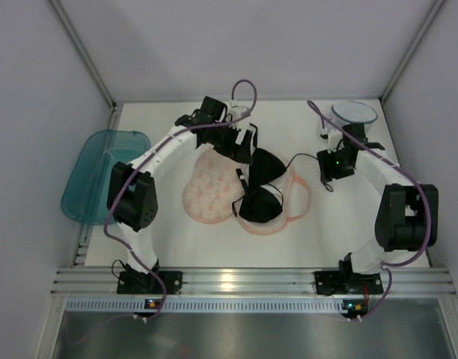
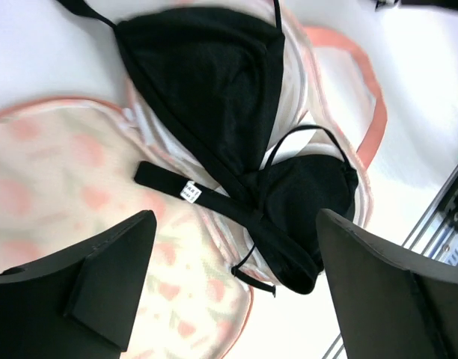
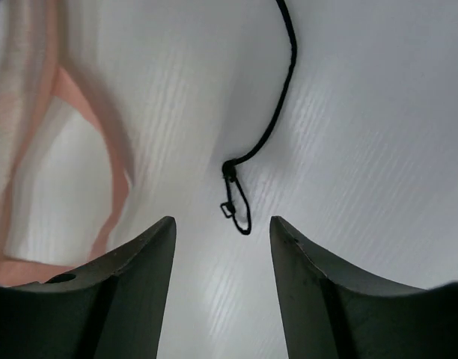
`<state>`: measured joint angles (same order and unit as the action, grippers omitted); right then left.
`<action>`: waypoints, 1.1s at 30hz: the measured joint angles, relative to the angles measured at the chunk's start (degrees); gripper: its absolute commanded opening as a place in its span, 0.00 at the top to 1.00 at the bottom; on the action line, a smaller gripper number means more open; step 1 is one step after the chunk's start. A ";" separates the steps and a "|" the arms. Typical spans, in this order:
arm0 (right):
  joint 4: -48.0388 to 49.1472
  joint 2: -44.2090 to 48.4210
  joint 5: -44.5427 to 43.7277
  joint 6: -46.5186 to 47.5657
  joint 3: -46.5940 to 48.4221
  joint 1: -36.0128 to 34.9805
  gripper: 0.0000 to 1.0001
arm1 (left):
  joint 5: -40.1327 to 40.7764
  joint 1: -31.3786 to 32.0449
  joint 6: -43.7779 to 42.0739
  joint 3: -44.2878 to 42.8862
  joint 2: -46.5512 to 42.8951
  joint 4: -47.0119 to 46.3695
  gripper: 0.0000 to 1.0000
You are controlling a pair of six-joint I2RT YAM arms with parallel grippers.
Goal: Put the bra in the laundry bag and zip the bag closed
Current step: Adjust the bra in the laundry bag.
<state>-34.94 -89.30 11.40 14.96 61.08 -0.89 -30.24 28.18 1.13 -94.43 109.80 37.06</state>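
The laundry bag [image 1: 206, 191] lies open in two lobes on the white table, cream with small orange and green marks and pink edging. The black bra [image 1: 260, 191] rests on its right lobe, cups spread. My left gripper [image 1: 242, 149] hovers above the bag's far edge, open and empty. In the left wrist view the bra [image 2: 206, 82] and the bag [image 2: 57, 172] lie beyond my left gripper [image 2: 236, 224]. One thin strap [image 1: 302, 157] trails right across the table. My right gripper [image 3: 221, 224] is open just short of the strap's hooked end [image 3: 236, 202], nothing between its fingers.
A teal plastic bin [image 1: 102, 172] sits off the table's left side. A translucent round tub [image 1: 354, 114] stands at the back right, close behind my right arm. An aluminium rail [image 1: 251, 280] runs along the near edge.
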 measured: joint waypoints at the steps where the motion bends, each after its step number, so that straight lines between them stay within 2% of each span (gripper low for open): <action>1: 0.22 -1.46 -1.53 0.55 0.20 0.02 0.47 | 0.31 -0.48 0.04 0.00 -1.55 -0.02 0.04; 5: 0.68 -6.73 -5.35 2.16 1.27 0.11 0.52 | 1.09 -2.38 1.03 0.35 -6.51 -0.22 0.02; 13: 1.62 -11.45 -6.84 4.42 1.97 0.11 0.65 | 5.62 -5.97 2.71 5.46 -12.26 0.00 0.02; 15: 1.51 -11.45 -6.43 4.96 1.97 -0.11 0.74 | 7.21 -7.85 3.17 6.03 -13.18 0.00 0.02; 19: -0.44 -11.45 -4.22 6.71 2.64 -0.87 1.00 | 7.80 -12.74 3.30 7.17 -16.39 0.24 0.02; 25: -9.70 -9.68 -0.04 8.22 9.97 -2.43 1.00 | 6.47 -17.03 3.39 9.94 -22.64 0.55 0.02; 30: -16.00 -2.91 5.92 8.04 20.57 -3.63 1.00 | 6.08 -18.08 3.41 13.64 -26.82 1.05 0.02; 33: -17.49 1.33 8.76 7.67 25.57 -7.23 1.00 | 6.12 -18.29 3.41 14.97 -27.96 1.18 0.02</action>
<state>-52.42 -87.96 20.16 22.63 86.65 -8.12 -24.12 9.89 4.54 -79.46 81.84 38.24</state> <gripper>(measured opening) 0.006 0.980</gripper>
